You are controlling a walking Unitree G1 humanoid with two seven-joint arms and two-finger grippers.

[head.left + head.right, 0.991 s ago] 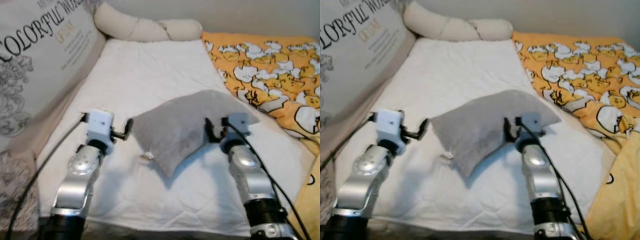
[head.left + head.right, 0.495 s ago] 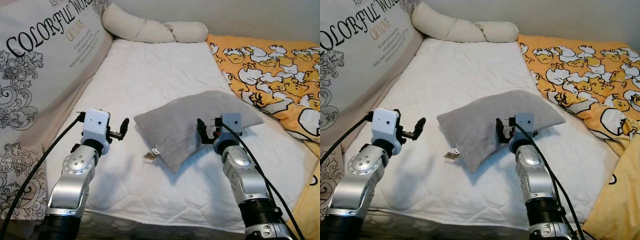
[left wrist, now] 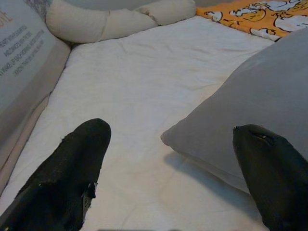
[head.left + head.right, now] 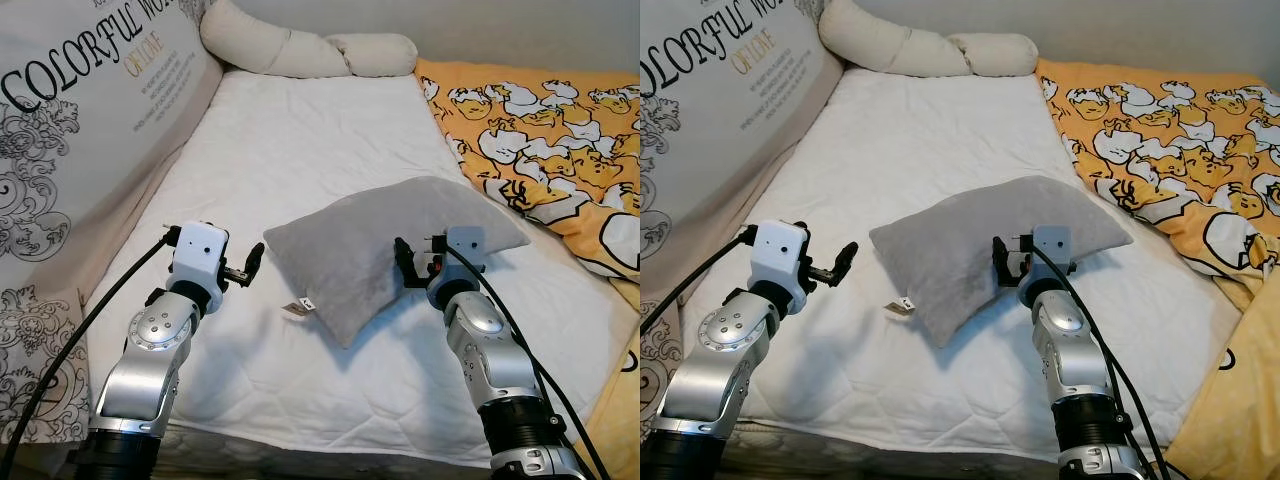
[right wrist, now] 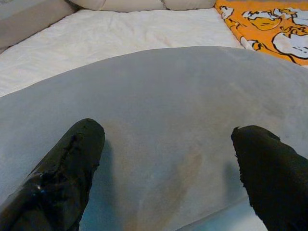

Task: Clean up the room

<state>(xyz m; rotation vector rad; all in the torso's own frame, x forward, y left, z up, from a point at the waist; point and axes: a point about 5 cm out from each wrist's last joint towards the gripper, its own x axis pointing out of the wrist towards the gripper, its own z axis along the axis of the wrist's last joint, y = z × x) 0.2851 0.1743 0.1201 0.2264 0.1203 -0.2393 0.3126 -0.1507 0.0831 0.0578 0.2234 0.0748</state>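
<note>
A grey pillow [image 4: 380, 235] lies askew in the middle of the white mattress [image 4: 300, 130], a small label [image 4: 300, 307] sticking out at its near-left edge. My left gripper [image 4: 255, 262] is open and hovers low over the sheet, just left of the pillow's left corner; in the left wrist view that corner [image 3: 231, 110] lies between the two fingers [image 3: 72, 168]. My right gripper [image 4: 404, 262] is open at the pillow's near-right side, and the right wrist view has the grey cloth [image 5: 168, 96] spanning the gap between its fingers [image 5: 67, 168].
A large cushion with printed lettering [image 4: 70, 140] leans along the bed's left side. A cream bolster [image 4: 300, 50] lies across the far end. An orange blanket with a duck print [image 4: 550, 130] covers the right side and hangs over the right edge.
The whole picture has shifted, so the camera moved. Both grippers stay open beside the pillow, and the pillow lies where it was.
</note>
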